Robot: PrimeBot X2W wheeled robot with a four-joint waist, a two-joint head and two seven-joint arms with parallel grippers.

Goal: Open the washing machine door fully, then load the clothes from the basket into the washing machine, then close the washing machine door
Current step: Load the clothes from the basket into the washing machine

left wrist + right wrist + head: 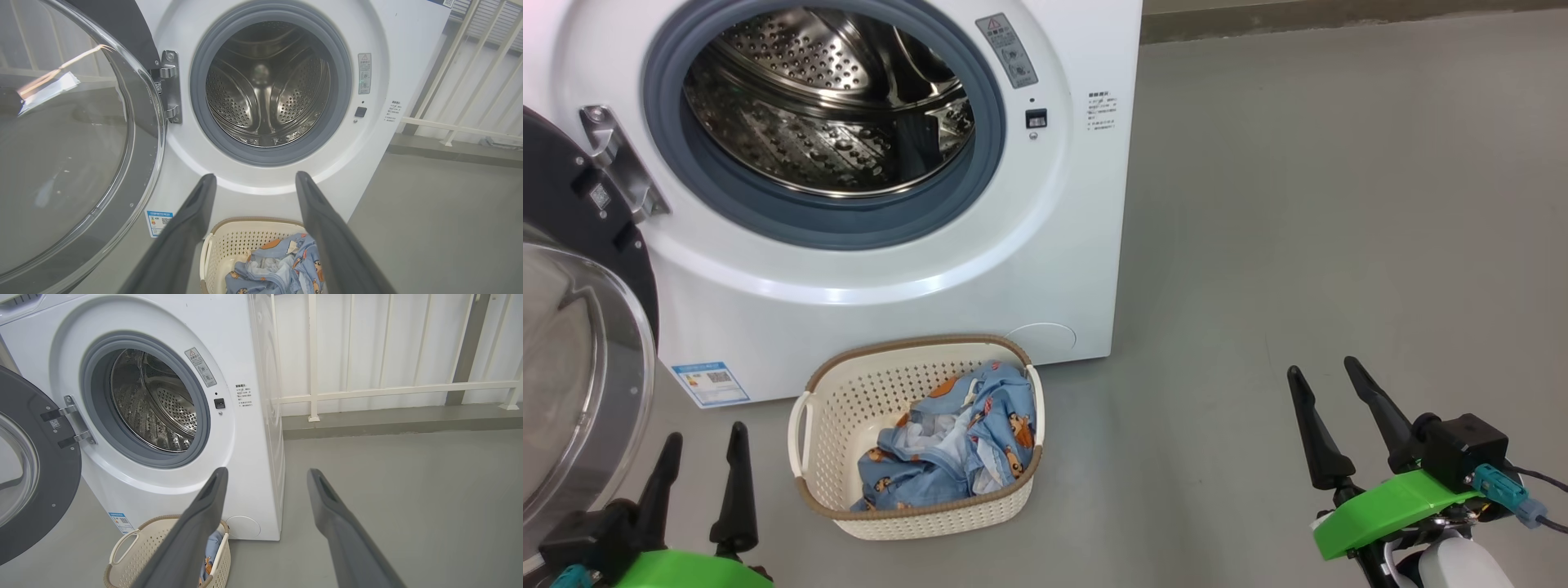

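Nearest, the left gripper (707,437) and right gripper (1323,367) sit low with their long dark fingers spread and nothing in them. The clothes (956,449), soft crumpled blue fabric with a bear print, lie heaped in the basket (841,408). Its perforated cream walls stand on the grey floor (1258,245) just below the mouth of the washing machine (890,278), probably so each lift is short. The washing machine door (580,212), glossy black around bulging glass, stands wide open at the left, which exposes the perforated steel drum (833,114).

Grey sticker (1007,51), washer (890,314) front: warning triangle; print illegible.
Blue label (710,383), lower front: QR code; print illegible.
Small print (1101,111), front: illegible.
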